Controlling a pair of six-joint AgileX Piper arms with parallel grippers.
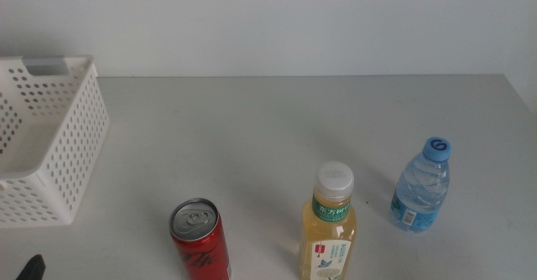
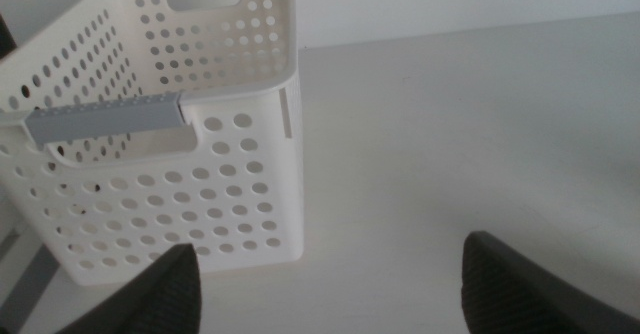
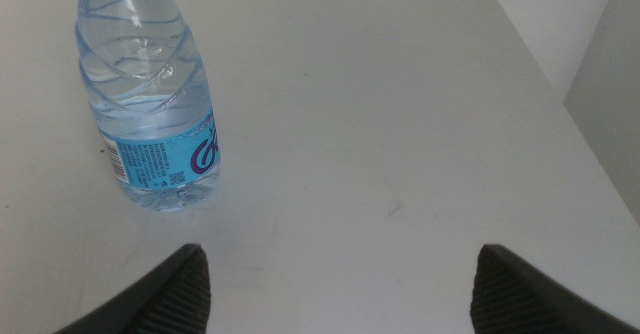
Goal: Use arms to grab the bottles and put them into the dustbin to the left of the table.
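- Two bottles: water bottle [image 1: 422, 186], yellow-drink bottle [image 1: 329, 223]; one can [image 1: 200, 241].
- One dustbin [image 1: 67, 125] (far left).
- Left gripper [image 2: 330, 284], right gripper [image 3: 340, 292]: both jaws spread wide, holding nothing.

Bare tabletop [image 1: 277, 121] lies open between the dustbin [image 1: 50, 146] and the standing things. The red can [image 1: 201, 242], yellow-drink bottle [image 1: 330, 230] and water bottle [image 1: 422, 188] stand apart, with gaps between.

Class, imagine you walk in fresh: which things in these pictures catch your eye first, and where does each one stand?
Three drinks stand upright along the table's near edge: a red can, a yellow-drink bottle beside it, and a clear water bottle with a blue cap farthest right. The white perforated dustbin sits at the far left. Both the left gripper and right gripper are open, holding nothing.
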